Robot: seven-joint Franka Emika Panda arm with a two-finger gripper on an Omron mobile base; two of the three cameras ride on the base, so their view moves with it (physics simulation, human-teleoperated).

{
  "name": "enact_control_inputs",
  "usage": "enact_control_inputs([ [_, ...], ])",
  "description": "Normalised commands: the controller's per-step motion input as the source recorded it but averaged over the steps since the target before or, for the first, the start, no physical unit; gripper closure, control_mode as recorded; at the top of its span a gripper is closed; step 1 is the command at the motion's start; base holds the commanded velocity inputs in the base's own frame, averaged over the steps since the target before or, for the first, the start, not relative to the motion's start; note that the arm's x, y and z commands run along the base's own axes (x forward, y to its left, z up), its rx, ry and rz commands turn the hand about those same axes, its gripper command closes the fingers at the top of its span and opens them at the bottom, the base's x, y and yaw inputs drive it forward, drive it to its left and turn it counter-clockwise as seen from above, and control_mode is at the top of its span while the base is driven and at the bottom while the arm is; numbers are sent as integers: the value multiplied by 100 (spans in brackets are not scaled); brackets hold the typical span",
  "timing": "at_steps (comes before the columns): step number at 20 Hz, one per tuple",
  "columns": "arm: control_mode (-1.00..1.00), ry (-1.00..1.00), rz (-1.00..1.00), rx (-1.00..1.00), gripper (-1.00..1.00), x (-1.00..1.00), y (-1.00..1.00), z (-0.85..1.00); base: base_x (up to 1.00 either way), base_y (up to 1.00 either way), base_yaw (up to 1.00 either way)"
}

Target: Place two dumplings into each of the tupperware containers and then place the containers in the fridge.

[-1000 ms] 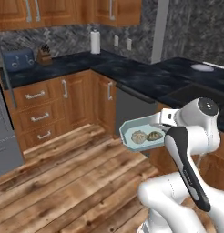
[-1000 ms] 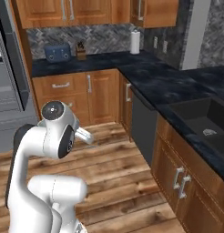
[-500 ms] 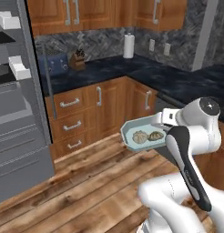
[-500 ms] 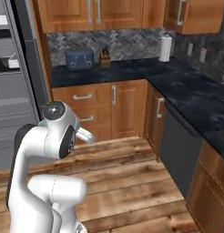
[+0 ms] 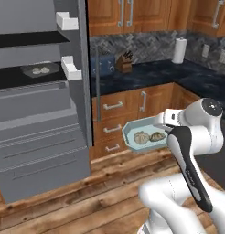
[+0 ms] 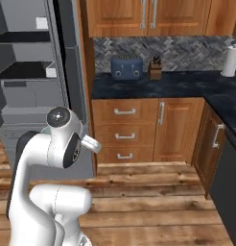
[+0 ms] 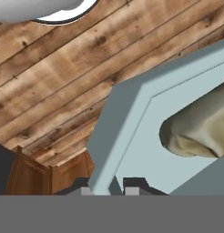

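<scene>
My base has swung round, so the open fridge [image 5: 41,105] now fills my left side. My gripper [image 7: 115,185] stays clamped on the container [image 5: 142,136] rim, two dumplings [image 5: 149,137] inside; another filled container [image 5: 40,69] sits shelved.

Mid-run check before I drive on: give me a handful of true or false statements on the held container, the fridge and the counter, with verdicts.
1. The gripper is shut on the rim of a tupperware container. True.
2. That held container is empty. False: two dumplings lie in it.
3. The fridge stands open. True.
4. The fridge shelves are bare. False: a second container with dumplings sits on a shelf.
5. The held container rests on the counter. False: it hangs in the air over the wooden floor.
6. A blue toaster sits on the counter beside a knife block. True.
</scene>
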Motion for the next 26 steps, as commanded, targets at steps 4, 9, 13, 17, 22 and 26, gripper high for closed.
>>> enact_control_inputs([
  [4,100,0,0,0,100,0,0,0,66,88,28],
  [9,100,0,0,0,100,0,0,0,69,86,26],
  [13,100,0,0,0,100,0,0,0,79,91,17],
  [17,100,0,0,0,100,0,0,0,98,97,21],
  [22,100,0,0,0,100,0,0,0,100,89,26],
  [26,100,0,0,0,100,0,0,0,100,77,25],
])
